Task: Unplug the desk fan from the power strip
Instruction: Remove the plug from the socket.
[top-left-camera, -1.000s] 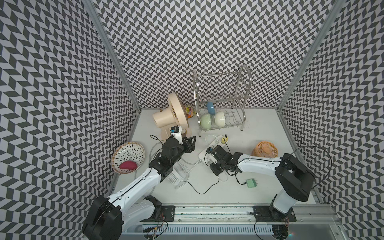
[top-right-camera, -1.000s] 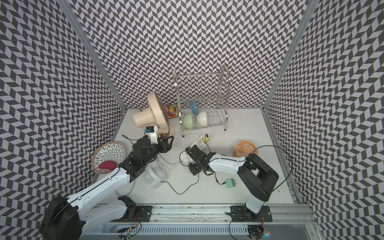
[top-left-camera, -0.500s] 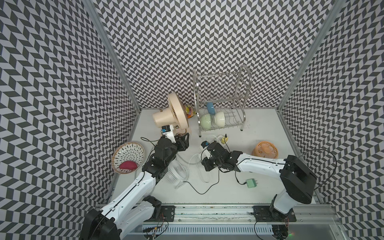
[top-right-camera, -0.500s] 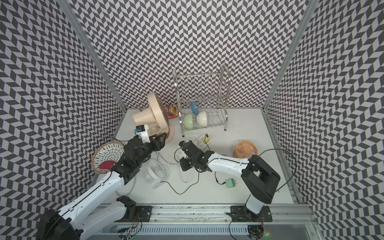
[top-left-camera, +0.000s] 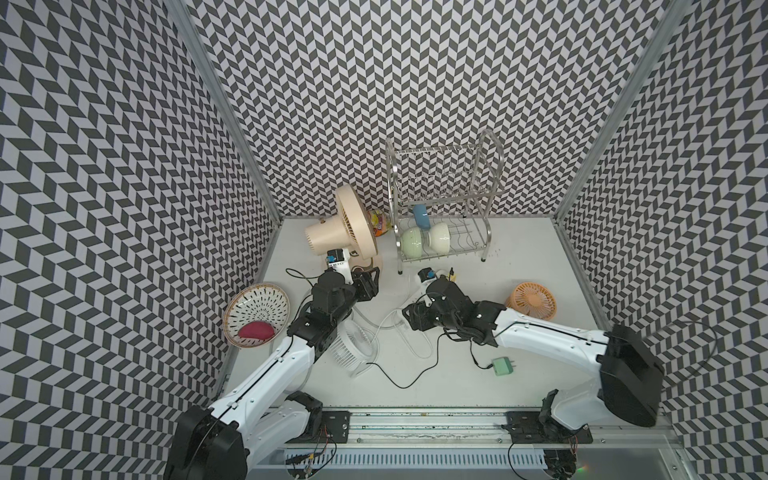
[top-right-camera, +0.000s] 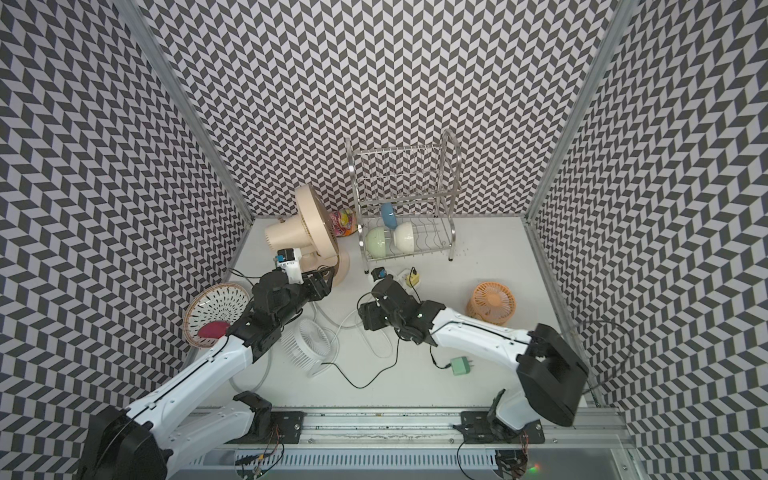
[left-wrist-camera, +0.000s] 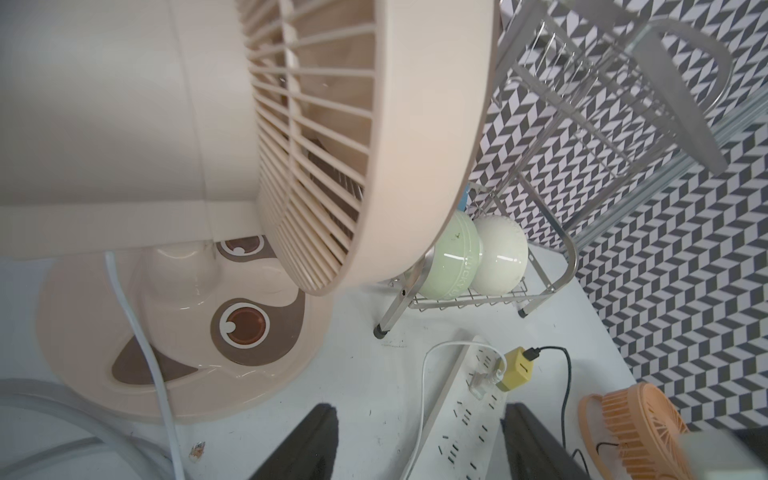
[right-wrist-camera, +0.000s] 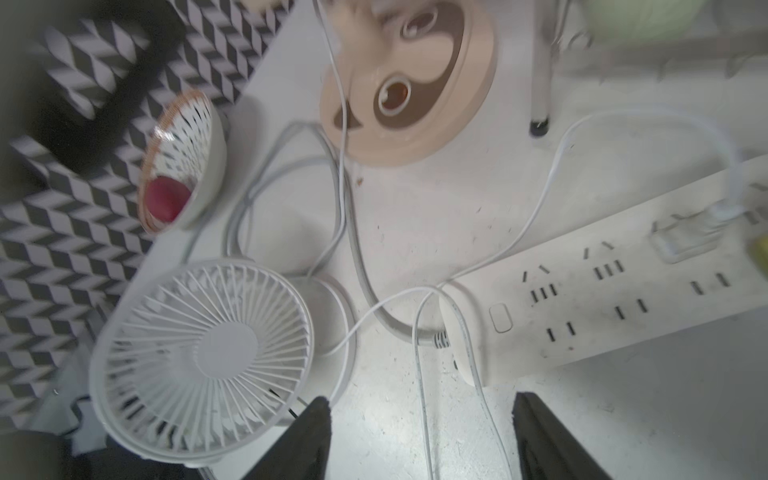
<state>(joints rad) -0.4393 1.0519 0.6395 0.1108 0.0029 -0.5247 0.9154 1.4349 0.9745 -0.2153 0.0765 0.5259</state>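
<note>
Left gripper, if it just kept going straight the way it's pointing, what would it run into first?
Most likely the power strip. In the left wrist view it lies straight ahead between the open jaws of the left gripper, with a thin white cable along its near edge. How far above it the gripper hangs is unclear.

The table (top-left-camera: 519, 374) bears the power strip (right-wrist-camera: 602, 307), beige fan (top-left-camera: 353, 226), white fan (top-left-camera: 347, 347), orange fan (top-left-camera: 532, 301), dish rack (top-left-camera: 465, 232), basket (top-left-camera: 257, 303).

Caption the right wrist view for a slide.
Open right gripper at the cord end of the power strip, white fan alongside.
</note>
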